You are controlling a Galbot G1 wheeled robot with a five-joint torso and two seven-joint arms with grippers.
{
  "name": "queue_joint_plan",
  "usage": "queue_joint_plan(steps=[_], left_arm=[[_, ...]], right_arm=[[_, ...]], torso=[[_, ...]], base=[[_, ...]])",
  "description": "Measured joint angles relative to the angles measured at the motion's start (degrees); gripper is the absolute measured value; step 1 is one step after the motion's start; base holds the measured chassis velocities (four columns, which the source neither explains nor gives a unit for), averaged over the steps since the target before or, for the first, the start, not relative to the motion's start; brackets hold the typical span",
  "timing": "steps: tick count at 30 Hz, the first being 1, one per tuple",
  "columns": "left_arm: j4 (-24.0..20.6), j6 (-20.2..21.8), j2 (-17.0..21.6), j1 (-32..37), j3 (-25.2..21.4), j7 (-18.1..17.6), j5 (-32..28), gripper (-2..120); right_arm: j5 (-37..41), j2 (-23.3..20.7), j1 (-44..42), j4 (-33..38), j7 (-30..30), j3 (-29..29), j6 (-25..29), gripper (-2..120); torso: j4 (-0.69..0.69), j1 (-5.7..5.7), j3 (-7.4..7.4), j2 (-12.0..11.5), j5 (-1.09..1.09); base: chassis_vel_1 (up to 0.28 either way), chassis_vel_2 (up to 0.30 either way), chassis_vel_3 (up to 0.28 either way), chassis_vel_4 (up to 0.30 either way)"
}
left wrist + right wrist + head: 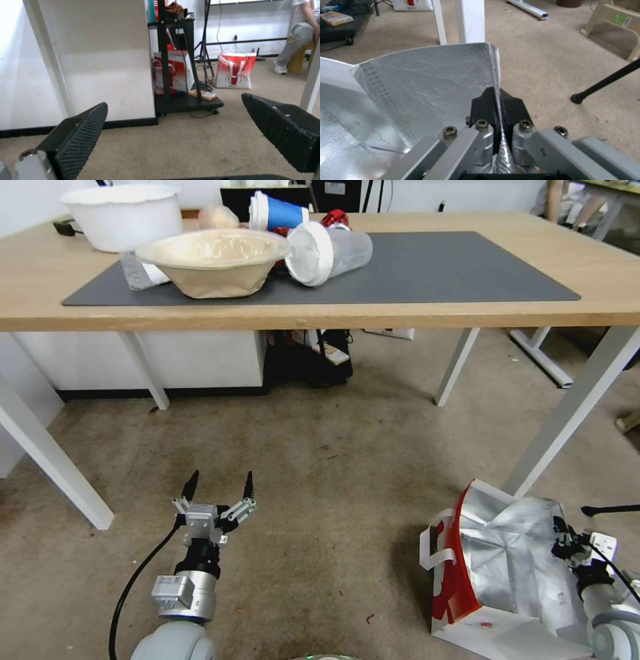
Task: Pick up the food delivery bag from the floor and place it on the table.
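The food delivery bag [507,573] stands on the floor [320,487] at the lower right, mouth open, silver foil lining showing, a red side panel and a white loop handle facing left. My right gripper [563,537] is at the bag's right rim, shut on the foil-lined wall; in the right wrist view the black fingertips [488,106] pinch the bag's edge [420,85] between them. My left gripper [220,487] hovers low over the carpet at the lower left, open with nothing between its pads [83,137]. The table [320,313] with its dark grey mat [433,267] spans the top.
On the mat's left sit a paper bowl [213,263] and tipped cups, with a white tub [123,213] on the bare wood beyond its left edge. White table legs [567,420] stand just behind the bag. A black rod's foot [610,509] lies to the right. Another red-and-white bag [235,70] stands far off.
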Motion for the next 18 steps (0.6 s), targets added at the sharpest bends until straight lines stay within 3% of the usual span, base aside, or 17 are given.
queue_joint_plan(steps=[7, 18], left_arm=[[-0.20, -0.04, -0.21, 0.01, -0.03, 0.09, -0.45, 100], [-1.04, 1.00, -0.49, 0.39, -0.21, 0.50, -3.25, 100]], right_arm=[[0.15, 0.79, -1.11, 2.30, -0.12, -0.46, 2.17, 0], [-0.98, 2.15, -3.88, 12.75, -2.49, -2.97, 5.62, 0]], torso=[[-0.01, 0.00, 0.00, 0.00, 0.00], [0.00, 0.00, 0.00, 0.01, 0.00]], base=[[0.000, 0.000, 0.000, 0.000], [0.000, 0.000, 0.000, 0.000]])
